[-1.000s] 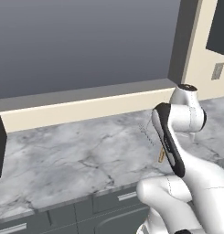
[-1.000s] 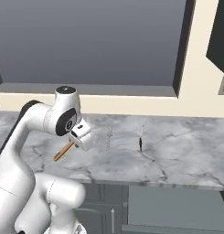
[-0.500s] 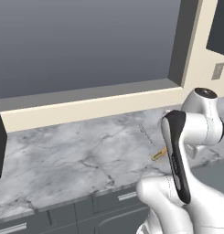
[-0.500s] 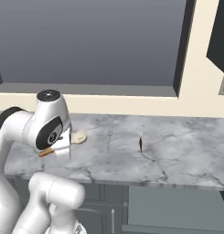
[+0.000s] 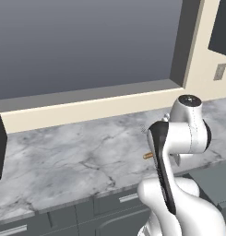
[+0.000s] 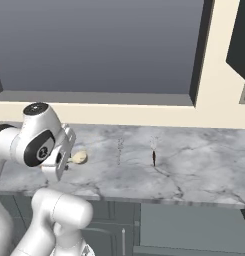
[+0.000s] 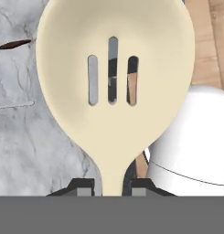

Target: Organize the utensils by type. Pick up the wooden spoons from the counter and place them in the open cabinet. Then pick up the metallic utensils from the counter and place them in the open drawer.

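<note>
Tool (image 7: 112, 185) grips the cream-bowled wooden spoon (image 7: 114, 87), its slotted bowl hiding most of the counter (image 7: 22, 137).

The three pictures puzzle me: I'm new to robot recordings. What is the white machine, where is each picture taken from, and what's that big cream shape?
The white machine is a robot arm on a base, in a rendered kitchen. Two pictures come from cameras on the base, behind the arm to its left and right, looking over the marble counter. The third comes from a camera on the hand, looking along the gripper. The big cream shape is the slotted bowl of a wooden spoon seen very close; the gripper is shut on its neck. From the right camera the same spoon shows small beside the arm. On the counter lie a small dark-tipped utensil and a faint, thin metal utensil.
</note>
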Tool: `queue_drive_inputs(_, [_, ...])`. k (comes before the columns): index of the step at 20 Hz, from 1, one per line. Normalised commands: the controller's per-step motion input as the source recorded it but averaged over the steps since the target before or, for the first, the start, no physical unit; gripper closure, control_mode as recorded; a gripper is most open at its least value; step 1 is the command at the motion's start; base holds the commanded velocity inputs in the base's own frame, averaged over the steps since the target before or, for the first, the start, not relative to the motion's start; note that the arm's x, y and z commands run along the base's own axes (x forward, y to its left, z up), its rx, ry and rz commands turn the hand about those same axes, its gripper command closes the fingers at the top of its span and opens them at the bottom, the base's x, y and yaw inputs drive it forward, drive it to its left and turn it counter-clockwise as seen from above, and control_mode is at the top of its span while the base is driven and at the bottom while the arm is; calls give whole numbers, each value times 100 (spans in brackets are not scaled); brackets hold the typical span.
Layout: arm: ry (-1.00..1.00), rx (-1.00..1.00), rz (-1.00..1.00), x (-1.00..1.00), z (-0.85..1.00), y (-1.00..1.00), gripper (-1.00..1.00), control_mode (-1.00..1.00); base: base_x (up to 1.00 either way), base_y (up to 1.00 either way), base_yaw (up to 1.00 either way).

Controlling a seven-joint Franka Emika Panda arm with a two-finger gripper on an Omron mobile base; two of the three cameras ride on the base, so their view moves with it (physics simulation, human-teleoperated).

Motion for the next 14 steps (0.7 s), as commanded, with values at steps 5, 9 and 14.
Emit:
queue_drive_inputs(5, [0, 0, -7, 0, -7, 0, 100, -100, 0, 0, 0])
queue_drive_inputs(9, [0, 0, -2, 0, -3, 0, 100, 100, -3, 0, -2])
queue_drive_inputs(14, [0, 0, 0, 0, 0, 0, 100, 100, -39, 0, 3])
